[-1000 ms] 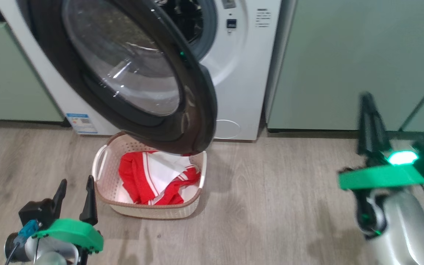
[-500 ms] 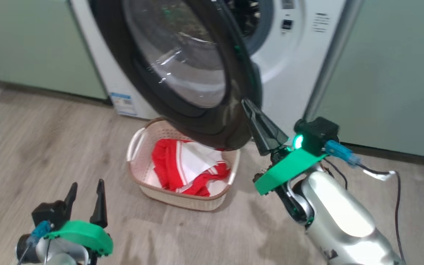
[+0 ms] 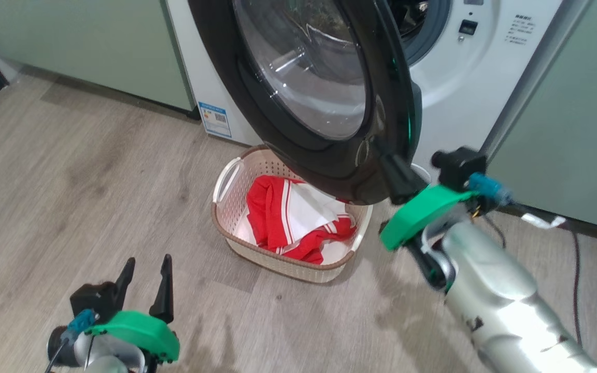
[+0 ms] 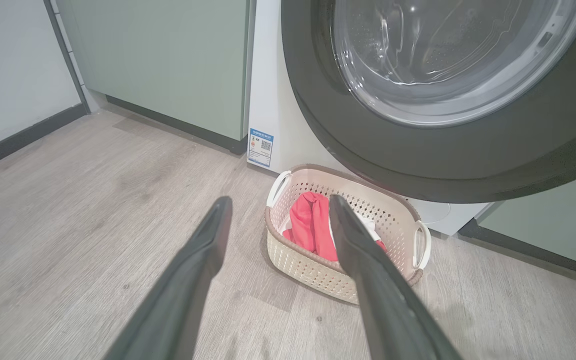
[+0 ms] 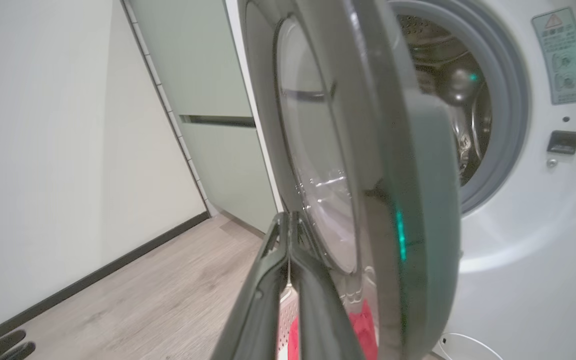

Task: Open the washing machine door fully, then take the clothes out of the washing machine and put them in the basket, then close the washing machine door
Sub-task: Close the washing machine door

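clothes are out: the bright red garment with white panels [image 3: 278,212] lies in the cream perforated plastic basket [image 3: 278,259] on the floor, right under the big round glossy black door with its domed glass [image 3: 309,77]. only the closing looks left. the right gripper [image 5: 288,220] has its two fingers pressed together, holding nothing, tips close against the door's outer side near the free edge. that rim is slick and curved, so a push could skid off, or the tips could slide round the edge and get pinched against the white front-loading washing machine [image 3: 464,88]. too soft, and it may not latch. the left gripper [image 3: 148,260] hangs low, spread wide, empty.
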`<state>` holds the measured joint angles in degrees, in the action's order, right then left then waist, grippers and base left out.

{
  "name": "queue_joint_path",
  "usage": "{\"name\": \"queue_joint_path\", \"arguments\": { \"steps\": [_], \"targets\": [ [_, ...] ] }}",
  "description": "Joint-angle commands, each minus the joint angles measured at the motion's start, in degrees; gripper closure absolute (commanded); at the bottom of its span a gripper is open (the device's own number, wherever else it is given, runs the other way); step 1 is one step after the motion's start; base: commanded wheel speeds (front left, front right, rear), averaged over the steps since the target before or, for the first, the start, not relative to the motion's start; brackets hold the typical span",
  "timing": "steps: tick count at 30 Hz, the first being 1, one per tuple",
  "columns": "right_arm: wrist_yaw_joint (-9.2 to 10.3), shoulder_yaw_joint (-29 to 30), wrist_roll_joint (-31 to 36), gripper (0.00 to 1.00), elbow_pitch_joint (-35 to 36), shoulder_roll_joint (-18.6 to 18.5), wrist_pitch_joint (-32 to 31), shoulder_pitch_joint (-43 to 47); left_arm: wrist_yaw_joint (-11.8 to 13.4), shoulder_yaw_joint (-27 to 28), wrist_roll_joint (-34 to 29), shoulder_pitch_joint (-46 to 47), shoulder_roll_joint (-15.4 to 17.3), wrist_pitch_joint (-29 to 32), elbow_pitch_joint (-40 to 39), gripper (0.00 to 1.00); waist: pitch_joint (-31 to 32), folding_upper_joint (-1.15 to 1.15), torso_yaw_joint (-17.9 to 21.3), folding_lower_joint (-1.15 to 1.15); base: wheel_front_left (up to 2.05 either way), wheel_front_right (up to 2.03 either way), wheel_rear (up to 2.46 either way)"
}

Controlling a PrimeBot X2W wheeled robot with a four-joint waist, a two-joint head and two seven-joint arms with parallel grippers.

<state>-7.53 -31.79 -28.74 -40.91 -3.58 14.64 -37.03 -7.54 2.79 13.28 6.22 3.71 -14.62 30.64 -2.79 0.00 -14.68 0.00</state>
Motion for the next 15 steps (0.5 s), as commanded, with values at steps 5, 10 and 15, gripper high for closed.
{"name": "queue_joint_path", "arguments": {
  "steps": [5,10,15],
  "targets": [
    [0.04,3.23,0.86,1.00,-0.65,0.70,0.36,-4.27,0.06,1.10,0.36,3.38,0.09,-0.38,-1.45,0.00,-1.58,0.00,0.25,0.00,0.00,0.00,0.00],
    [0.04,7.19,1.15,1.00,-2.96,0.70,0.36,-7.79,0.06,0.19,0.28,4.23,-0.28,-0.38,-1.72,0.00,-3.49,0.00,0.85,0.00,0.00,0.00,0.00],
    [0.04,10.41,2.38,1.00,-6.30,0.70,0.36,-12.89,0.06,-1.06,0.59,6.00,-0.60,-0.38,-2.17,0.00,-6.48,0.00,0.65,0.00,0.00,0.00,0.00]
  ]
}}
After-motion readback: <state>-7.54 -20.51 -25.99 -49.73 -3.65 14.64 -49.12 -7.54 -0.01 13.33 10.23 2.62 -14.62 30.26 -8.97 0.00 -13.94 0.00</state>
